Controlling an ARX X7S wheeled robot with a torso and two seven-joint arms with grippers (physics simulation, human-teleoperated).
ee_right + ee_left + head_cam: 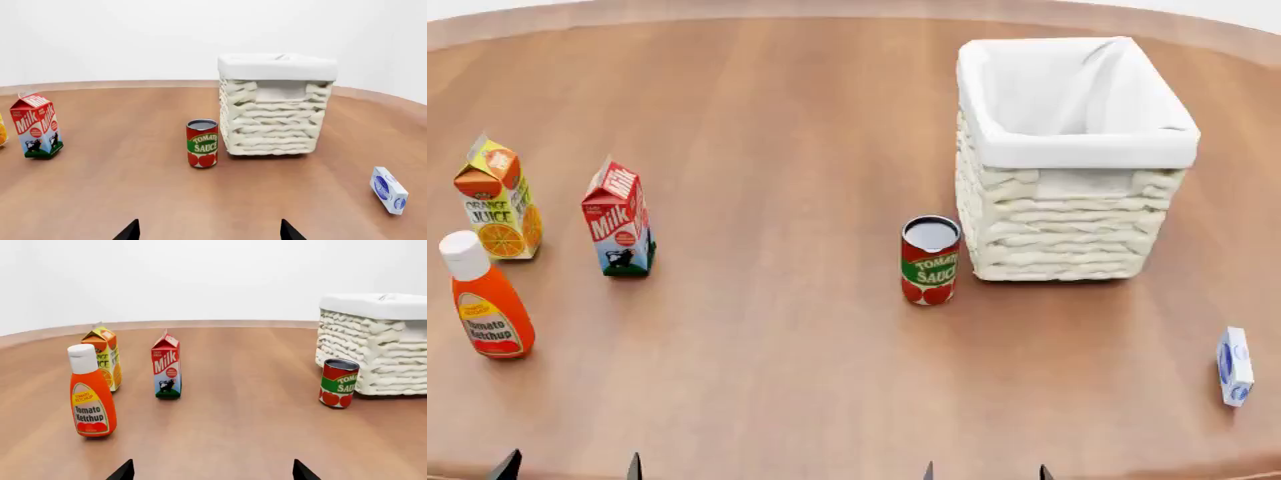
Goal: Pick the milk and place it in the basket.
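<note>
The milk [615,218] stands upright on the left of the wooden table, a red-topped carton with a cow picture, also seen in the left wrist view [166,366] and the right wrist view [37,126]. The basket [1076,155], cream wicker with a white cloth lining, stands at the right, with one wall [373,352] in the left wrist view and a whole side [275,112] in the right wrist view. My left gripper [570,467] is open at the near table edge, well short of the milk. My right gripper [985,471] is open too, nearer than the basket. Both hold nothing.
An orange juice carton [497,200] and a tomato ketchup bottle [485,297] stand left of the milk. A tomato sauce can [930,260] stands just left of the basket's near corner. A small white-and-blue box [1233,366] lies near the right edge.
</note>
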